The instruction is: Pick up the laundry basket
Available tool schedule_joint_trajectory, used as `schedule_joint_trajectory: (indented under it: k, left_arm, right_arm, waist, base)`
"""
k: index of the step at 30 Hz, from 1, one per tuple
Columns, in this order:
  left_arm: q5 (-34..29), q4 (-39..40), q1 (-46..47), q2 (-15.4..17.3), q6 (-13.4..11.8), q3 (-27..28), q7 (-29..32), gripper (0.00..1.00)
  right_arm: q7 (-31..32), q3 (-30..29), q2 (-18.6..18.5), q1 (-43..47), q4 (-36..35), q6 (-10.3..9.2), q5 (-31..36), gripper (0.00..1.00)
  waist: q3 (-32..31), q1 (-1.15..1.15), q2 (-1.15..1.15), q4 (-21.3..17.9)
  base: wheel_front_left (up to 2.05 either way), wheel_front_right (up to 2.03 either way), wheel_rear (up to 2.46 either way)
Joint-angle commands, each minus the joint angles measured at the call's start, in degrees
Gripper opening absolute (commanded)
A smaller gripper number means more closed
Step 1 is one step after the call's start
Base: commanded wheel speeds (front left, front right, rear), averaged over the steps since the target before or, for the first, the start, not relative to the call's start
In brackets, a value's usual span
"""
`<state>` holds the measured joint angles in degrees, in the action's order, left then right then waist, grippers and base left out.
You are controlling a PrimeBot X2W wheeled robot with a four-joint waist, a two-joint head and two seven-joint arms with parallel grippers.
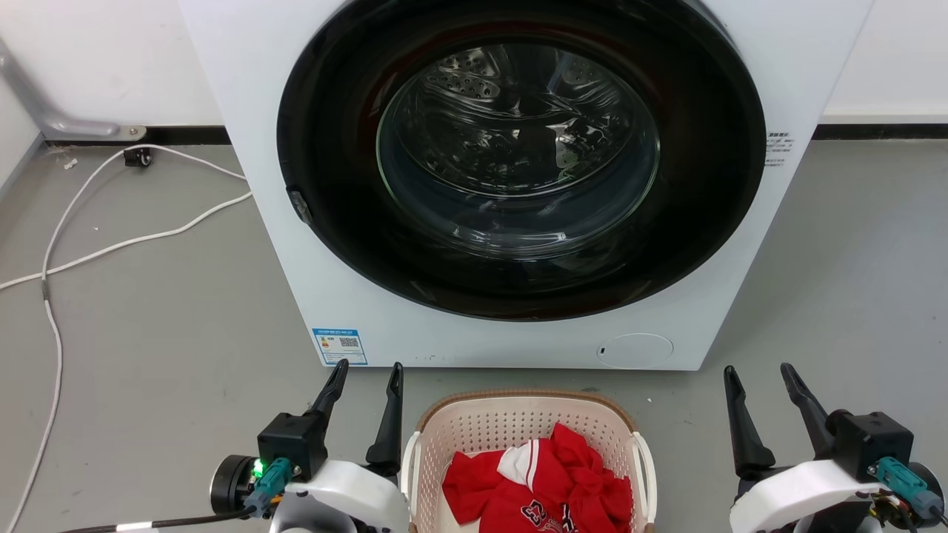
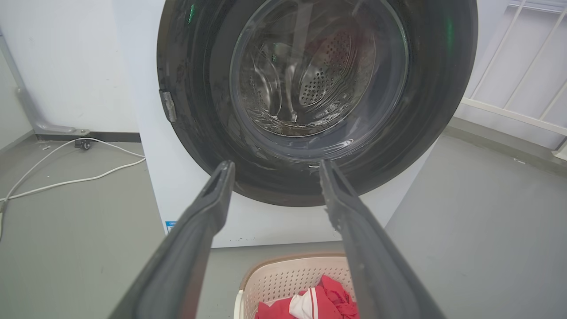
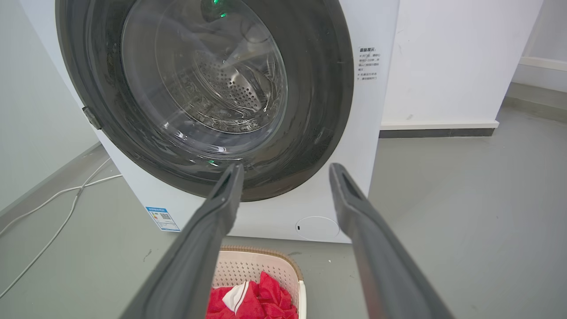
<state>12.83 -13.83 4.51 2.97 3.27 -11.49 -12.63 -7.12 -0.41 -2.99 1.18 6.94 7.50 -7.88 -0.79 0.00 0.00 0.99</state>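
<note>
Down near the floor, both pale forearms sit low at either side, their long dark fingers pointing ahead toward the machine. The left gripper (image 1: 369, 368) has its fingers spread with nothing between them, and the right gripper (image 1: 758, 369) is parted and empty in the same way. Between the two arms the laundry basket (image 1: 481, 429) stands upright on the grey floor (image 1: 185, 333), with a bunched red garment (image 1: 548, 481) with white trim lying inside. The left gripper's inner finger runs just beside the basket's left loop handle (image 1: 409, 459); I cannot tell whether they touch. The right gripper stands apart from the right loop handle (image 1: 649, 459), with bare floor between. Just past the basket's brown far rim is the white washing machine (image 1: 244, 74), its round dark door (image 1: 333, 185) closed. A white cable (image 1: 111, 244) trails over the floor on the machine's left.
</note>
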Motion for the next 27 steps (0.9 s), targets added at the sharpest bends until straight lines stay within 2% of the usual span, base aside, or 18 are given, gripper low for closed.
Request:
schedule_joint_trajectory:
  k: [1, 12, 27]
  left_arm:
    - [-1.21, 0.08, -0.35, 0.01, -0.32, -0.12, -0.52, 1.00]
    - [-4.21, -0.55, -0.63, -0.05, -0.38, -0.12, -1.74, 1.00]
    - [-2.95, -2.72, -0.23, -0.09, 0.51, -0.57, -2.64, 1.00]
  right_arm:
    - [-0.54, 0.14, 0.12, 0.06, -0.44, -0.02, 1.33, 1.00]
    - [-1.48, 0.60, 0.16, 0.49, 0.26, -0.02, 3.08, 1.00]
    - [-2.24, 0.66, 0.19, 0.63, 0.96, -0.02, 3.87, 1.00]
  waist:
    - [-0.03, 0.00, 0.00, -0.01]
    - [-0.18, 0.00, 0.00, -0.17]
    - [-0.19, 0.00, 0.00, -0.24]
  base:
    - [0.00, 0.00, 0.00]
    - [0.00, 0.00, 0.00]
    - [0.00, 0.00, 0.00]
